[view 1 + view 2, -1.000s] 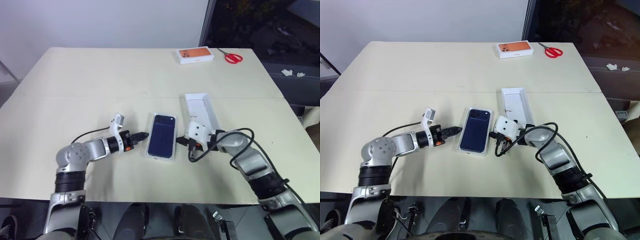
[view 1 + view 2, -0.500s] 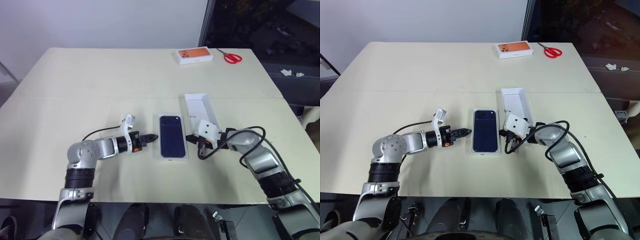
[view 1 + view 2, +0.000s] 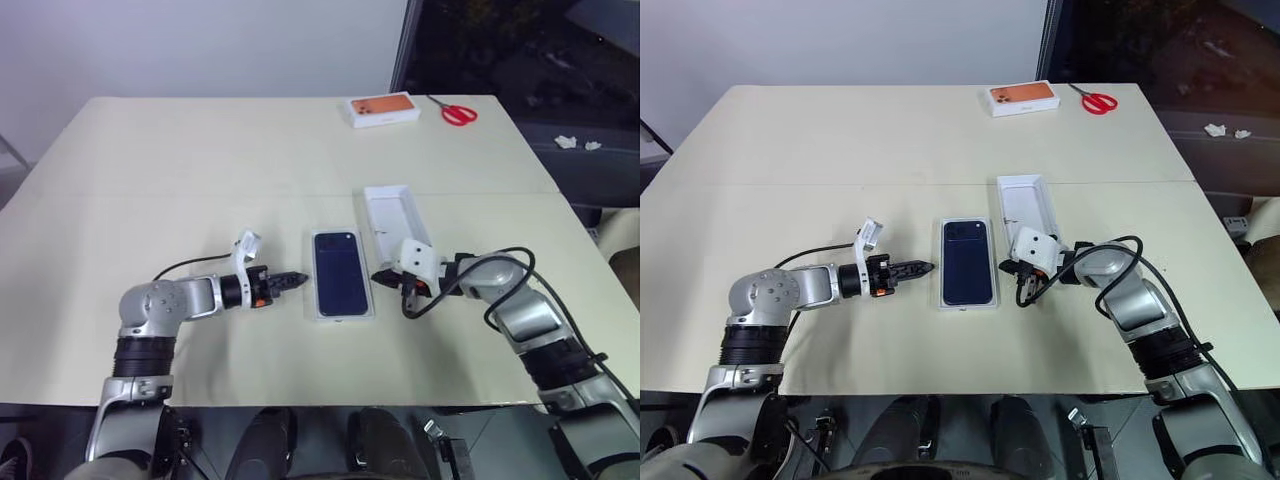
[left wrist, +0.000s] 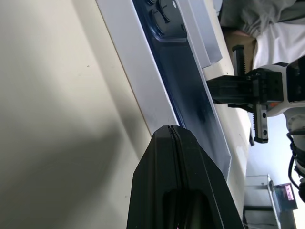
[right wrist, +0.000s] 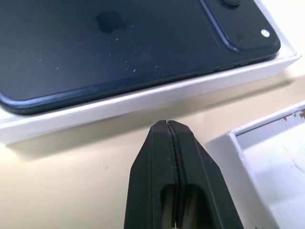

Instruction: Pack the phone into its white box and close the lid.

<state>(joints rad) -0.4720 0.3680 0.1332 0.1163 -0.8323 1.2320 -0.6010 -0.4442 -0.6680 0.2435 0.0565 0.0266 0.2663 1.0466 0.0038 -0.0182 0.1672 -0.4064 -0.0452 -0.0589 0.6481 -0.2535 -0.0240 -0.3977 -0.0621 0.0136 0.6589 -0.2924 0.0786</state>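
Phone [image 3: 341,284] seated in white box [image 3: 325,313], flanked by clenched fingers.
Left gripper [image 3: 300,277] and right gripper [image 3: 378,276] are pinched empty beside it; lid [image 3: 392,215] lies open just right; orange box [image 3: 382,108] and scissors [image 3: 453,112] sit far back on the counter [image 3: 200,160].

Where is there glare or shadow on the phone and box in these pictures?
Right wrist view: the phone shows a soft sheen and pale specks, and the white box throws a shadow on the table. Left wrist view: a shadow of the left gripper darkens the table.
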